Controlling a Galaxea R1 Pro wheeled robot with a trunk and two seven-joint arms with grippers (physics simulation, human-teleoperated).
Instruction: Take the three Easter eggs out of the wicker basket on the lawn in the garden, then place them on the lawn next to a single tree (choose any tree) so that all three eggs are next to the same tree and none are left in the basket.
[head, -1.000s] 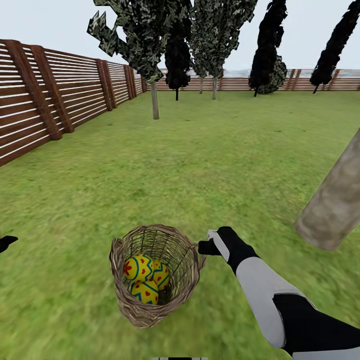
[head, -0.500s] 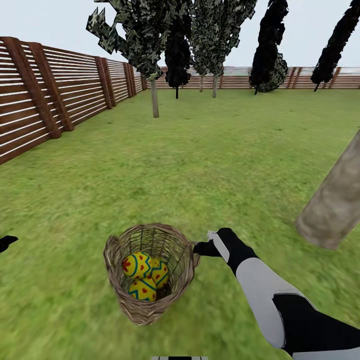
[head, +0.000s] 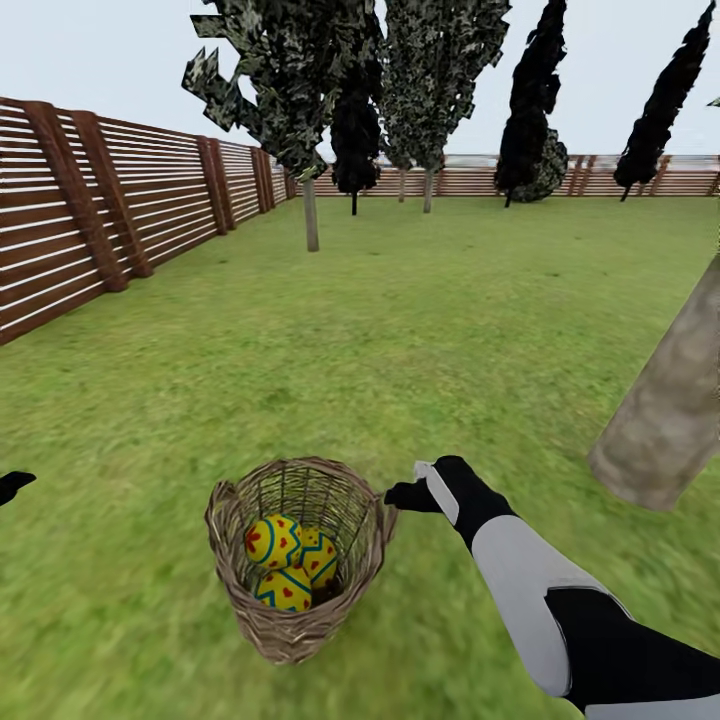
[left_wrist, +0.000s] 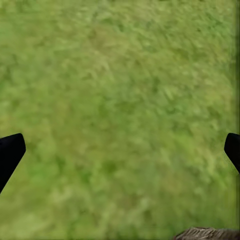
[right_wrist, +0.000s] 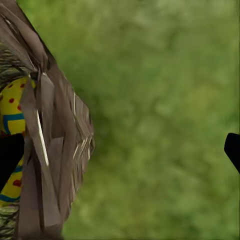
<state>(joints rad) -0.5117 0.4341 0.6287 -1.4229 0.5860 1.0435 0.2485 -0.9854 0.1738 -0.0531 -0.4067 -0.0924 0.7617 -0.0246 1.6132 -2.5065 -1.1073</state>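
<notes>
The basket (head: 300, 610) is woven of rough, matt tan wicker. The eggs (head: 285, 560) are finished smooth, painted yellow. The lawn (head: 400, 340) is rendered as mottled matt grass, the fence (head: 120, 210) as brown wooden slats, the trunk (head: 670, 410) as mottled bark.

No text, label, brand, number or sign can be read anywhere. The eggs (head: 285, 565) in the basket (head: 300, 625) bear only painted zigzags, dots and hearts, no writing.
</notes>
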